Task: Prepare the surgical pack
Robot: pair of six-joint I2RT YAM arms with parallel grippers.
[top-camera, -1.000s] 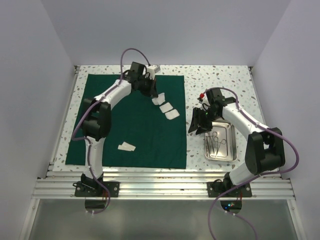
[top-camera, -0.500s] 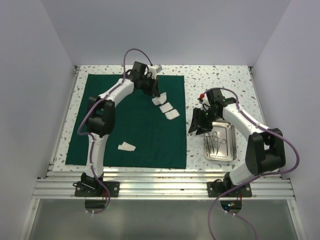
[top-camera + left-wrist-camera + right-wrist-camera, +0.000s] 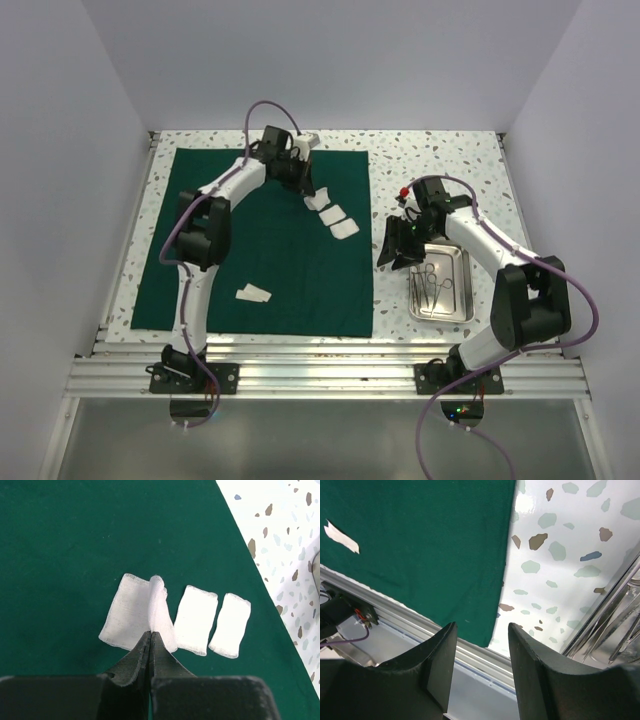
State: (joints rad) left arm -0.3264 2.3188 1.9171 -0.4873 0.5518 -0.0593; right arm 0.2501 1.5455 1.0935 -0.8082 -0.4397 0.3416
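A green cloth [image 3: 260,250] lies spread flat over the left part of a speckled table [image 3: 440,160]. A loose scrap of gauze [image 3: 252,293] rests near the cloth's front edge.

Toward the far right of the cloth, the left gripper [image 3: 150,636] reaches down to a row of three white squares. Its fingers [image 3: 134,661] are pressed together, pinching a raised fold of the first gauze square [image 3: 127,615]. The second gauze square [image 3: 195,620] and the third gauze square [image 3: 230,625] lie flat just beside it. Seen from above, the row runs diagonally toward the cloth's right edge.

Farther right, the right gripper [image 3: 398,243] hangs over the strip of table between the cloth and a steel tray [image 3: 465,300]. Its wrist camera shows the fingers [image 3: 437,655] spread apart with nothing between them, and the cloth's front right corner below.

The tray sits on the bare table at the right, apart from the cloth. It holds a cluster of silvery instruments [image 3: 430,285].
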